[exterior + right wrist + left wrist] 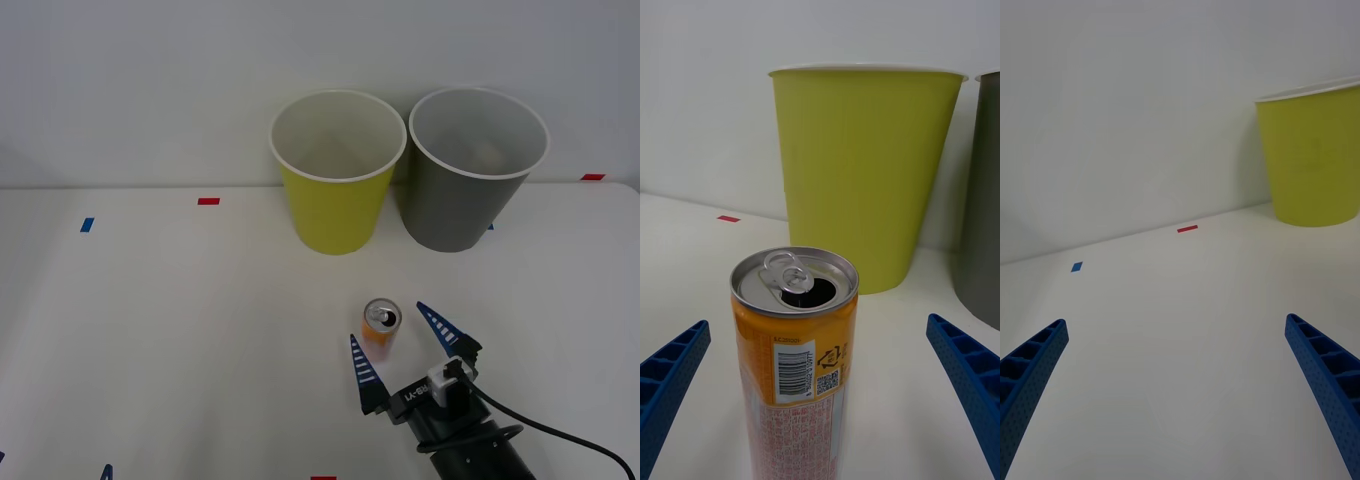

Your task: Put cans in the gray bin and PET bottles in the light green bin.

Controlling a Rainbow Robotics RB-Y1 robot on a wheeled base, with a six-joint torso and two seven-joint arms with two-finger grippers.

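one upright can (381, 327) between the spread right end effector (404, 343) fingers risks tipping if one finger touches first.

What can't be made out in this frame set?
- Can: base cut off by the right wrist view's edge; small print unreadable.
- Gray bin: cropped to a sliver by that view's side edge.
- Light green bin: floor indistinct in the front view.

white table (180, 330) | light green bin (335, 200), gray bin (465, 195), can (381, 330) (upright), tape marks (208, 201)
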